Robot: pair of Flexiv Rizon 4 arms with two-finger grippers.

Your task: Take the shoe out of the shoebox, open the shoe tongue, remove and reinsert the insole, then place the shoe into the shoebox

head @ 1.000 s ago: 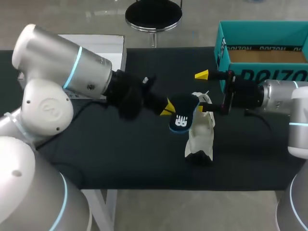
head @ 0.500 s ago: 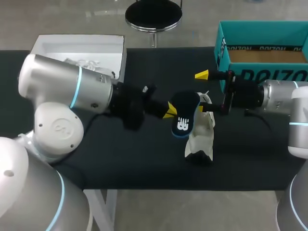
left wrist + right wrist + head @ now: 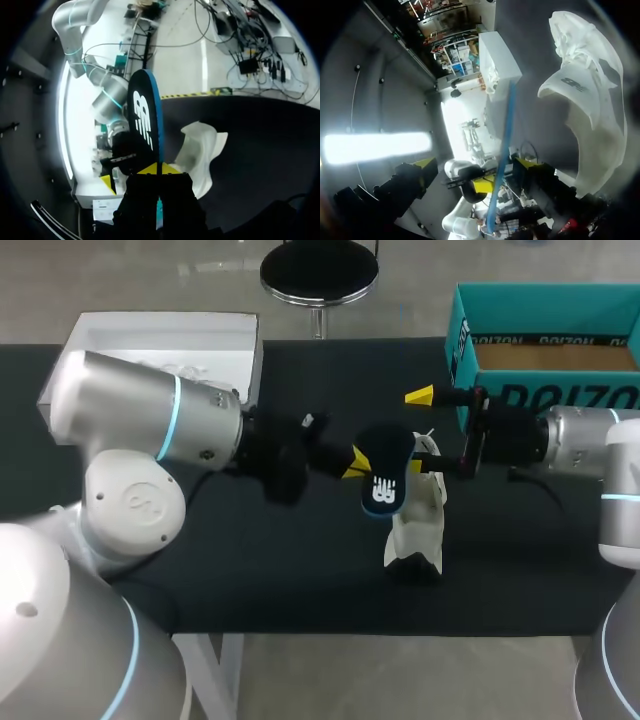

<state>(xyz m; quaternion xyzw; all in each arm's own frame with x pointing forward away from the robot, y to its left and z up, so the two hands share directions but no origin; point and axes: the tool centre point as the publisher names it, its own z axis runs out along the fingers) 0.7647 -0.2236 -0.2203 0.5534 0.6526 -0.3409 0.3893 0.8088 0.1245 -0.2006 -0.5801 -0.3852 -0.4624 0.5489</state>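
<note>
Beside the white shoe (image 3: 415,525), the left gripper (image 3: 350,462) is pinching a dark, blue-edged insole (image 3: 385,475); the right gripper (image 3: 424,428) is gaping open.

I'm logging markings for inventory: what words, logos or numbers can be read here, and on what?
Teal box: dark lettering on its wall, partly hidden, not readable whole.
Insole: a white logo mark, no legible words.
Shoe: a small dark mark on its side, too blurred to read.

Teal box (image 3: 545,298) cut off, shoe (image 3: 418,525) part-hidden behind insole (image 3: 384,475)
</note>
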